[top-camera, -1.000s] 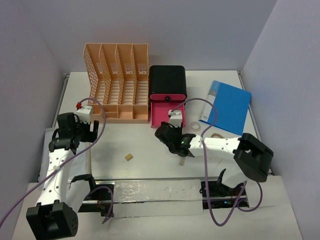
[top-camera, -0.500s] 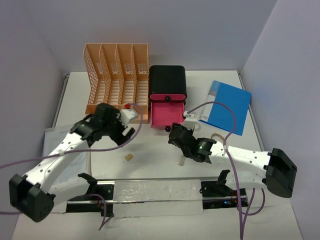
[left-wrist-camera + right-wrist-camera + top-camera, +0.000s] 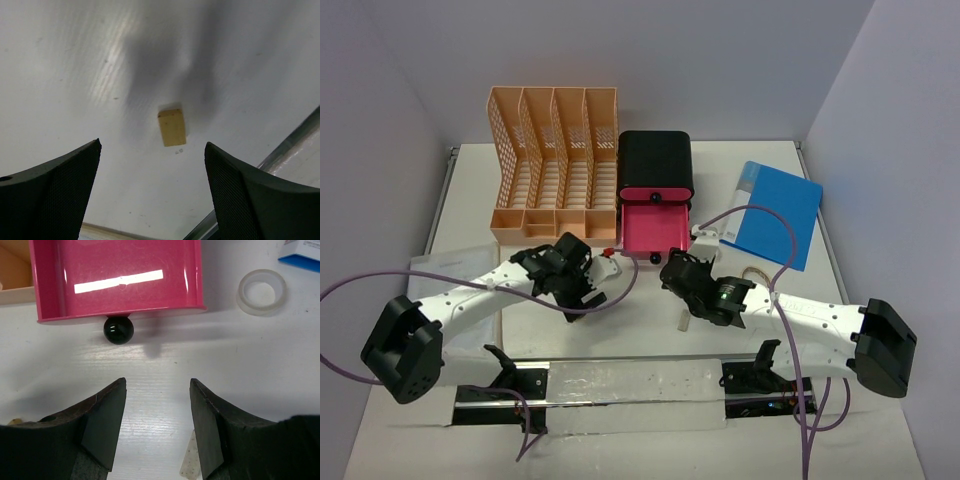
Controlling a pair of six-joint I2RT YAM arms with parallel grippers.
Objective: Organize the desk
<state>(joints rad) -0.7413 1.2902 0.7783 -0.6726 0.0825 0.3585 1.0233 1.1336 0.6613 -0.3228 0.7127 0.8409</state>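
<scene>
One tan block [image 3: 172,127] — under open left gripper [image 3: 151,146].

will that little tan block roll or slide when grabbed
Probably won't roll: the tan block has flat faces and lies flat on the desk. It looks small and likely light, so an off-centre touch could skid it. Crisp edges suggest it's stiff.

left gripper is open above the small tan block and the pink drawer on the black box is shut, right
Not quite. The pink drawer is pulled out of the black box, not shut; the right wrist view shows its open tray and knob, and the top external view agrees. The rest holds: the left gripper is open above the small tan block.
</scene>
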